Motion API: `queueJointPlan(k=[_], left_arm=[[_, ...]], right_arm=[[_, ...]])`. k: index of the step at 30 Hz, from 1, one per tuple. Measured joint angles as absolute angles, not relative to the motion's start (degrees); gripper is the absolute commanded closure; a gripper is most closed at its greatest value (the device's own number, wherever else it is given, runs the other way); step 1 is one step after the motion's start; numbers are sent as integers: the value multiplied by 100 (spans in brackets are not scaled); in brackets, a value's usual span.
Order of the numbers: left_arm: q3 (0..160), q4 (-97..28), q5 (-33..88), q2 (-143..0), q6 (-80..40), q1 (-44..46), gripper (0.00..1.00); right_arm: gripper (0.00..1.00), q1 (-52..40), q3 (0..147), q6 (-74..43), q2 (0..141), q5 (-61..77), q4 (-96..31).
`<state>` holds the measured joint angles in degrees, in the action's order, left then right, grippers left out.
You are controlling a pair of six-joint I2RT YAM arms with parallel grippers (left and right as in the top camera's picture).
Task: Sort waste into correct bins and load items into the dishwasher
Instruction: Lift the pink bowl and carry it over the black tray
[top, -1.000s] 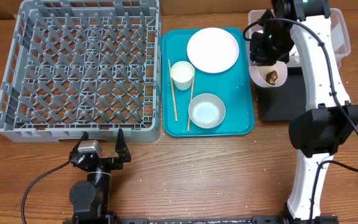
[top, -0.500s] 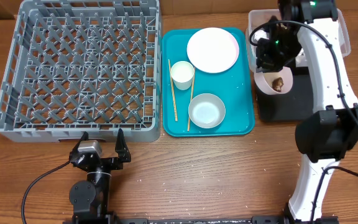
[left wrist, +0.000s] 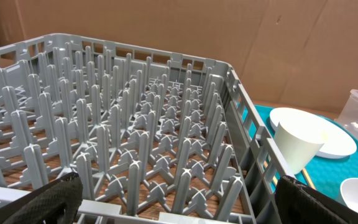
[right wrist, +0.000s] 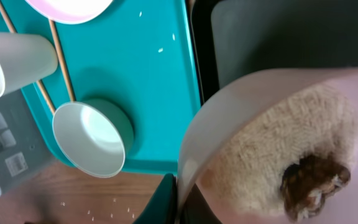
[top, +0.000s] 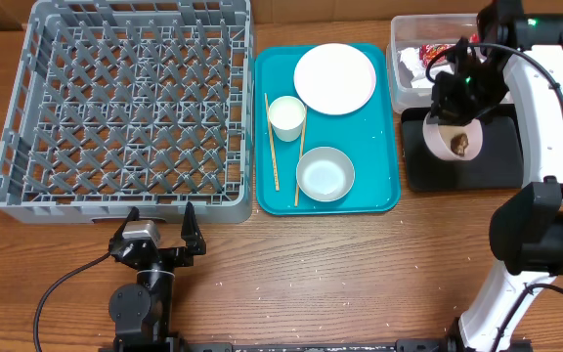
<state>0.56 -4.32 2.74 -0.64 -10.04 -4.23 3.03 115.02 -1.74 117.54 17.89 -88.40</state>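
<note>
My right gripper [top: 452, 106] is shut on the rim of a white bowl [top: 445, 143] and holds it tilted over the shallow black tray [top: 477, 174]. In the bowl are rice [right wrist: 266, 155] and a small brown food lump [right wrist: 312, 180]. In the right wrist view the fingers [right wrist: 180, 198] pinch the bowl's rim [right wrist: 222, 118]. The clear tub [top: 401, 44] holds the red wrapper [top: 436, 51] and the white napkin [top: 417, 66]. The plate [top: 334, 78], cup [top: 286, 117], second bowl [top: 324, 174] and two chopsticks [top: 272, 147] lie on the teal tray [top: 379, 147]. My left gripper [top: 159, 233] is open and empty in front of the grey dish rack [top: 125, 103].
The rack [left wrist: 135, 124] holds no dishes and fills the left wrist view, with the cup [left wrist: 297, 144] and plate [left wrist: 334, 134] to its right. Loose rice grains [top: 262, 288] are scattered on the wooden table in front of the teal tray.
My right gripper has carried the bowl with the food from beside the clear tub to the right and forward, over the black tray. The left arm has not moved.
</note>
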Motion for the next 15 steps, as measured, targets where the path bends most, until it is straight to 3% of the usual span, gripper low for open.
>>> queueJointPlan(k=[6,15], left_arm=[[56,-432,274,-64,-1004,-423,0],[56,-432,274,-64,-1004,-423,0]], right_arm=[[96,548,10735,370,11550,2926,-7811],[96,2010,9498,1391,11509,5478,-7039]])
